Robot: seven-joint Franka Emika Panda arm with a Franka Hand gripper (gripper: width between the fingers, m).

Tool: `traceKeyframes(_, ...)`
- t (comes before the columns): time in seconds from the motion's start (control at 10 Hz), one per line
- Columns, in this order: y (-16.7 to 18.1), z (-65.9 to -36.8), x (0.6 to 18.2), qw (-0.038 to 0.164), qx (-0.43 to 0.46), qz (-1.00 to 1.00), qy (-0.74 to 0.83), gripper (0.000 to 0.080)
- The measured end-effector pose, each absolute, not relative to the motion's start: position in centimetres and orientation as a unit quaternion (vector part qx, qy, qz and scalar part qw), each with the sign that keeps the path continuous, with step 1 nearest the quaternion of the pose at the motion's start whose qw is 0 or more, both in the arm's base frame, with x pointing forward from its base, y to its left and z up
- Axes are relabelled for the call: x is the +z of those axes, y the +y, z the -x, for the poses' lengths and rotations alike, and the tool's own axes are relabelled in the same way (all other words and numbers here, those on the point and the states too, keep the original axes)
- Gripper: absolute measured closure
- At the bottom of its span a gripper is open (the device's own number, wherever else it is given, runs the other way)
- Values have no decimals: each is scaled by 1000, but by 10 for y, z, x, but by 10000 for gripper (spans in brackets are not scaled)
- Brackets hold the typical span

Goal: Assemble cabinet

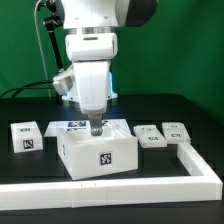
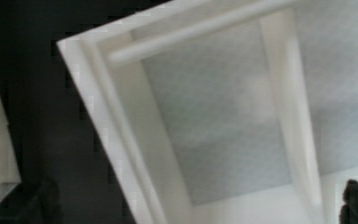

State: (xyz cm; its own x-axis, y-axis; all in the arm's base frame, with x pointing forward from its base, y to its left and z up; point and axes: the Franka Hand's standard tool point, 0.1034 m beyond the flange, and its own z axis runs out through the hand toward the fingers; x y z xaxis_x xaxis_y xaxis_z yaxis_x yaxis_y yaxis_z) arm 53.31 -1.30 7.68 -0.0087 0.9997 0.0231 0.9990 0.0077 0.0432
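The cabinet body [image 1: 98,153] is a white open box with a black-and-white tag on its front, standing in the middle of the black table. My gripper [image 1: 96,128] hangs straight down over its open top, fingertips at rim level. In the wrist view the box's white rim and grey inside [image 2: 211,110] fill the picture. My gripper [image 2: 186,206] is open, its dark fingertips [image 2: 355,196] showing at the two lower corners, wide apart, with one wall of the box between them. Nothing is held.
A loose white tagged piece [image 1: 27,135] lies at the exterior view's left, two smaller ones [image 1: 150,135] [image 1: 178,131] at its right. The marker board [image 1: 72,125] lies behind the box. A white L-shaped fence [image 1: 140,185] runs along the front and right.
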Motion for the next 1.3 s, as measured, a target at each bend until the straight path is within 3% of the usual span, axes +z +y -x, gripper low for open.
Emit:
traceKeyframes(0.3,-3,-504,68,13,6,-644,765,2)
traceKeyframes(0.8,-7,-498,72,13,5,-626,779,2)
traceKeyframes(1.1,-7,-457,69,2,-6,-576,817,2)
traceKeyframes(1.3,-13,-435,58,-15,-17,-577,817,2)
